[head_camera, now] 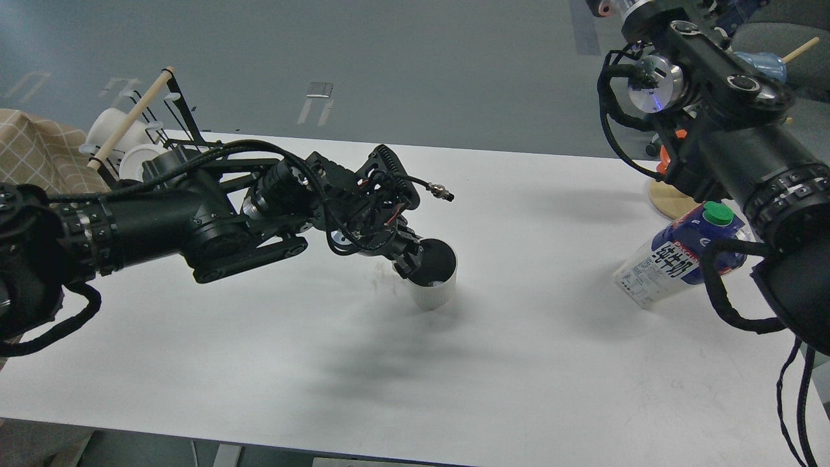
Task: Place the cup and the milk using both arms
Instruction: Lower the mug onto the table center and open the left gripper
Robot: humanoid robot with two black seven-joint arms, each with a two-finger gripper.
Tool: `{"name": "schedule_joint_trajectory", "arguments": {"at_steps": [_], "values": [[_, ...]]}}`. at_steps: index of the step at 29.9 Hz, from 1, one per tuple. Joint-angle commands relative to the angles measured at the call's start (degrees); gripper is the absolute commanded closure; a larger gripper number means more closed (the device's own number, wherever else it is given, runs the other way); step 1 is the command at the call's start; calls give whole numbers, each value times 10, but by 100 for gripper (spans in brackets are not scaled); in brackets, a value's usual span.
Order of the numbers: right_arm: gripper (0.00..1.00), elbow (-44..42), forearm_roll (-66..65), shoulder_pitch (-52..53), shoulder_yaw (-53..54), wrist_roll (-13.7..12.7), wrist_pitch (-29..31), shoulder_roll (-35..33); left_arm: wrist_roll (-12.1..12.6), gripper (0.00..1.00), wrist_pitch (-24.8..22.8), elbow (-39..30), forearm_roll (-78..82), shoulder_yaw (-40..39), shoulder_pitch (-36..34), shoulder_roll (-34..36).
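Note:
A white cup [434,293] with a dark inside stands about at the middle of the white table [519,363], its base at or just above the surface. My left gripper [415,256] is shut on the cup's left rim, with one finger inside the cup. The milk carton [668,263], white and blue with a green cap, leans tilted at the table's right edge and is partly hidden by my right arm [733,143]. The right arm rises over the carton towards the top right, and its gripper is out of the frame.
A black rack [165,123] with white cups and a wooden rod stands at the back left corner. A checked cloth [35,155] lies at the far left. A round wooden disc [668,194] sits behind the milk carton at the right edge.

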Motion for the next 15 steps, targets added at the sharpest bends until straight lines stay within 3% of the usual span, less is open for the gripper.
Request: {"name": "schedule_joint_trajectory", "arguments": {"at_steps": [1, 3, 9, 15], "values": [[0, 0, 0, -1, 0, 0, 0, 0, 0, 51, 0, 0, 0, 0, 9, 1], [0, 0, 0, -2, 0, 0, 0, 0, 0, 37, 0, -1, 0, -1, 11, 0], [0, 0, -1, -3, 0, 0, 0, 0, -12, 12, 0, -3, -13, -4, -3, 5], [0, -1, -1, -8, -1, 0, 1, 0, -17, 7, 0, -10, -91, -5, -63, 20]]}}
